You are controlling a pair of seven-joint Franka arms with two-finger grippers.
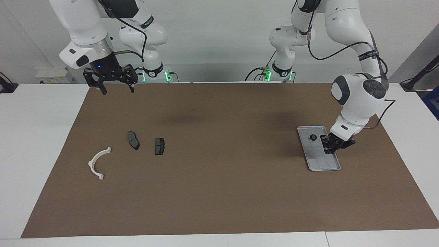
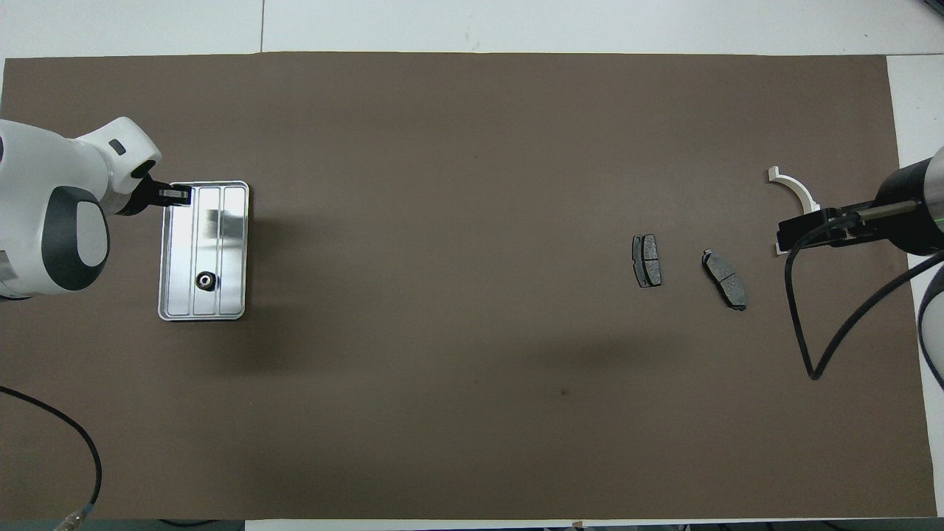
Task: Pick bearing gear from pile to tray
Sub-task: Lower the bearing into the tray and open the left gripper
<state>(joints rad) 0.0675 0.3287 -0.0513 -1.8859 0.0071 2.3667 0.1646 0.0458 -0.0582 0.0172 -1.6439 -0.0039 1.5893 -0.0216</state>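
A small black round bearing gear (image 1: pixel 313 137) (image 2: pixel 206 280) lies in the silver ridged tray (image 1: pixel 320 168) (image 2: pixel 200 317), at the tray's end nearer the robots. My left gripper (image 1: pixel 328 150) (image 2: pixel 179 193) hangs closed on something just over the tray's other end, by its rim, but I can't see what is between its fingertips. What shows of the pile, toward the right arm's end, is a white curved arc (image 1: pixel 97 161) (image 2: pixel 793 184) and two dark brake pads (image 1: pixel 133 140) (image 1: pixel 159 145). My right gripper (image 1: pixel 118 91) (image 2: pixel 783 237) waits open, high over the right arm's end of the mat.
A brown mat (image 1: pixel 219 192) covers the table, with white tabletop (image 1: pixel 37 137) around it. The brake pads (image 2: pixel 647 260) (image 2: pixel 725 279) lie side by side, the arc farther from the robots. A black cable (image 2: pixel 804 324) loops from the right arm.
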